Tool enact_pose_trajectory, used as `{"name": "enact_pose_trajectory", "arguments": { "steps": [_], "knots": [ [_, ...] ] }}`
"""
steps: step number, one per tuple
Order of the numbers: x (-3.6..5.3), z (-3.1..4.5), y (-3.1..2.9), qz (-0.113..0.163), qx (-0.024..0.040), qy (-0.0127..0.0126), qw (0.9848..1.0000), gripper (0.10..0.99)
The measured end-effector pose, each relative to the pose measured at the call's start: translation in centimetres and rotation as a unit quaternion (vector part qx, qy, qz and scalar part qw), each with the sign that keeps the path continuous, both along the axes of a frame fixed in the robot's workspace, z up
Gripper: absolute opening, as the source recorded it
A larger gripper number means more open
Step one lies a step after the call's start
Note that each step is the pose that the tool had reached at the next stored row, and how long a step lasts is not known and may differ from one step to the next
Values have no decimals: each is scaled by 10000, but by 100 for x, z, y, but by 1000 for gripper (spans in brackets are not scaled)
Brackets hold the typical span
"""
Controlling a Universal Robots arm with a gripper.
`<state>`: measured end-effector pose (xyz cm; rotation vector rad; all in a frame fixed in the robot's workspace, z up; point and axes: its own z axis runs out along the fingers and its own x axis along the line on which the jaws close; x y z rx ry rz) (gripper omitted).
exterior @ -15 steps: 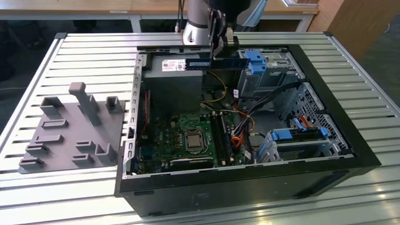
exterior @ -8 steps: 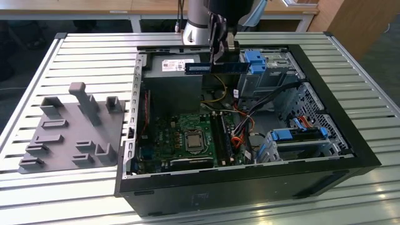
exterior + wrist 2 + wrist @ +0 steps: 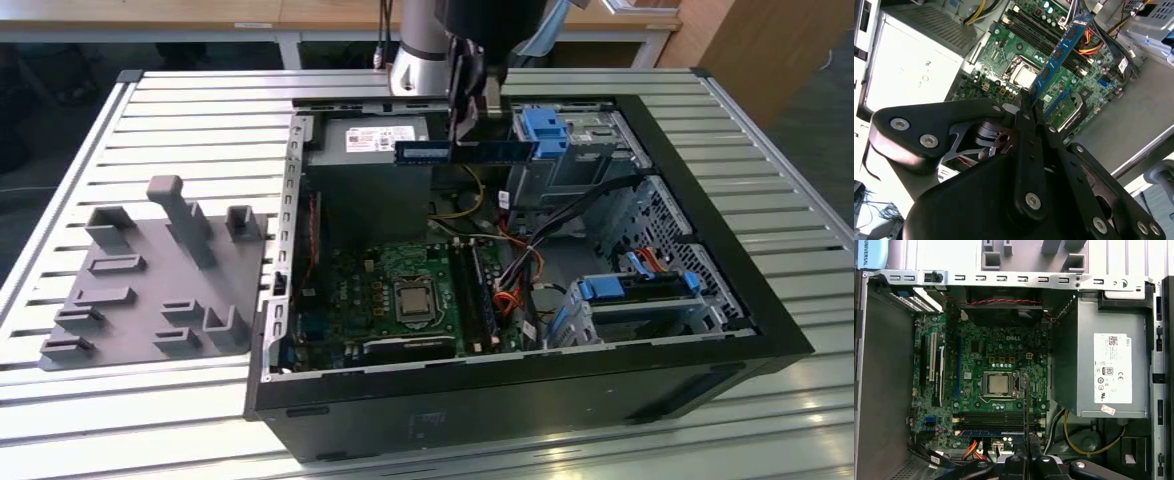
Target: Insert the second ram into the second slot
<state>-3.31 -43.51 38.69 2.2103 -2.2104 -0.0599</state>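
The second ram is a thin blue stick held level above the open computer case, over its far end. My gripper is shut on it near the middle. In the second wrist view the ram sticks out from the fingertips over the motherboard. The first wrist view shows the ram edge-on, above the dark memory slots beside the processor socket. Another blue stick sits in the slot nearest the orange cables. The held ram is well clear of the slots.
A power supply fills one corner of the case, with yellow wires beside it. Blue drive-bay clips and a second clip line the exterior view's right side. Orange cables lie near the slots. A grey fixture plate lies left of the case.
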Motion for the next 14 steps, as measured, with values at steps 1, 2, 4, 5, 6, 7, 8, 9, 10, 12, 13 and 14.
{"name": "enact_pose_trajectory", "arguments": {
  "steps": [1,2,4,5,6,7,8,9,10,12,13,14],
  "knots": [
    [0,-1,0,-76,-2,0,10000,141],
    [1,-1,0,-160,-6,0,9999,141],
    [1,-4,0,-336,-12,0,9994,141],
    [1,-5,-1,-420,-16,0,9991,141],
    [1,-6,-1,-509,-20,0,9987,141],
    [0,-7,0,-594,-23,0,9982,141],
    [1,-8,-1,-680,-26,0,9977,141],
    [1,-10,-1,-764,-30,0,9971,141],
    [1,-11,0,-850,-33,0,9964,141],
    [1,-13,0,-1025,-41,0,9947,141],
    [1,-14,-1,-1109,-45,0,9938,141],
    [1,-15,0,-1193,-49,0,9928,141]
  ]
}}
